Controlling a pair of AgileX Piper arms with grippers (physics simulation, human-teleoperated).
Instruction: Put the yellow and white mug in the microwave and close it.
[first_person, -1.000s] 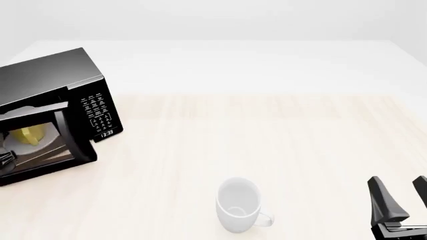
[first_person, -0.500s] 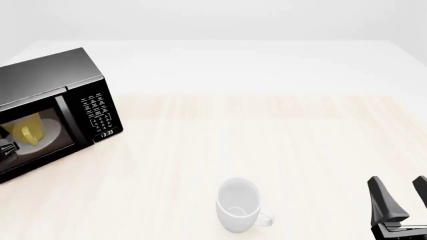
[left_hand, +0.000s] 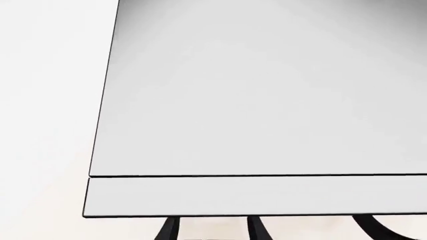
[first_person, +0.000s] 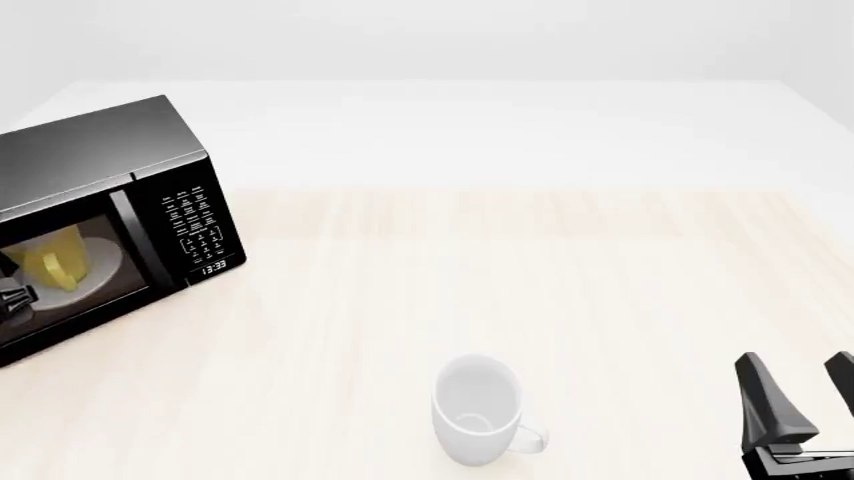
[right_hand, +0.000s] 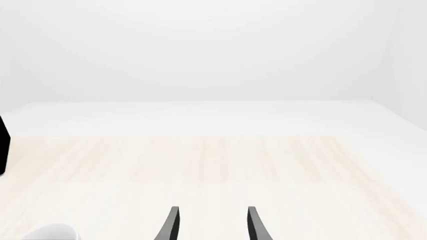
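The black microwave (first_person: 120, 200) stands at the table's left with its door shut. The yellow and white mug (first_person: 60, 266) shows through the dark window, on the white turntable plate inside. A small part of my left gripper (first_person: 14, 297) shows at the left edge, in front of the door. In the left wrist view its fingers (left_hand: 171, 229) stand apart and empty, just below a flat pale grey panel (left_hand: 267, 100) that fills the picture. My right gripper (first_person: 802, 392) is open and empty at the front right; it also shows in the right wrist view (right_hand: 212, 227).
A larger all-white mug (first_person: 475, 408) stands at the front middle of the table, left of my right gripper; its rim shows in the right wrist view (right_hand: 53, 233). A black sliver of the microwave (right_hand: 3, 145) shows at that view's edge.
Earlier the microwave door stood partly open; it swung shut and is shut now. My left gripper stays by the door. The right arm has not moved.
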